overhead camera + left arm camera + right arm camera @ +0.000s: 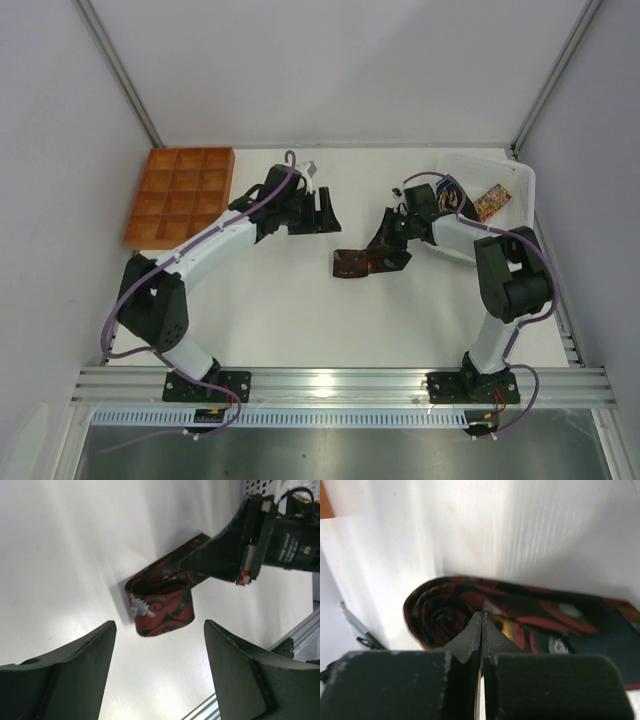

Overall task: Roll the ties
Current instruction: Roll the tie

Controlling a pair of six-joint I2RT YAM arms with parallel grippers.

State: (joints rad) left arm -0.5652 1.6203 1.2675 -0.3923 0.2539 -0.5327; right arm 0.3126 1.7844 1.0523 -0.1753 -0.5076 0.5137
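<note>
Because the maroon tie (pixel 352 264) is only partly wound, a loose coil at one end and a flat tail running off beyond it, the roll could spring open from here. It lies on the table (pixel 300 310) at the middle of the top view, a little right of centre. The right end effector (pixel 481 619) is clenched, its tips bearing down on the fabric just beside the coil. I cannot tell whether any cloth is caught between them. If those tips lift or slide, nothing else pins the coil, and such soft fabric would likely slacken or wind askew. The left end effector (pixel 160 626) hangs released, jaws wide and empty, near the coil but apart from it. A careless approach could knock the roll or the other arm's fingers. Farther back, the white basket (pixel 520 180) in the upper right holds what look like other ties (pixel 490 202). The orange tray (pixel 180 197) sits in the upper left, well apart from this work.
</note>
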